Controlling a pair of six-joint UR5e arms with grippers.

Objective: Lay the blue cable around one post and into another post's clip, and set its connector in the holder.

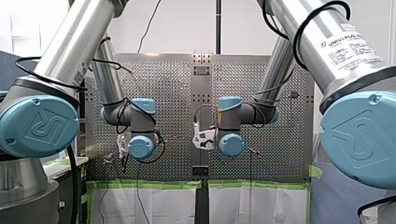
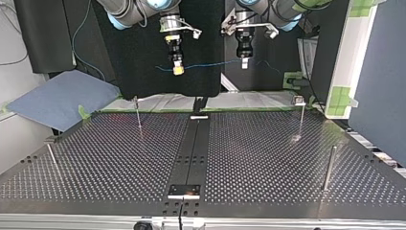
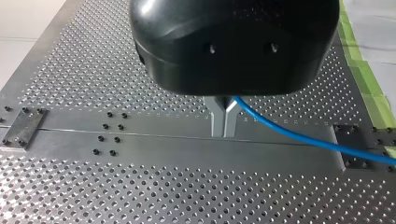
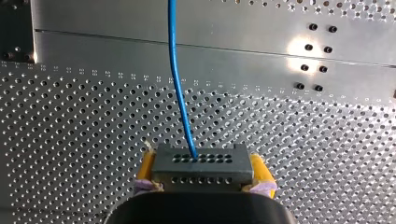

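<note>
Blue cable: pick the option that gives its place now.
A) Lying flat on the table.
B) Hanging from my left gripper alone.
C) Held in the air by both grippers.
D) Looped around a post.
C: in the top view the blue cable runs well above the table, between my right gripper, which clamps its connector, and my left gripper, whose fingers are shut on the cable.
</note>
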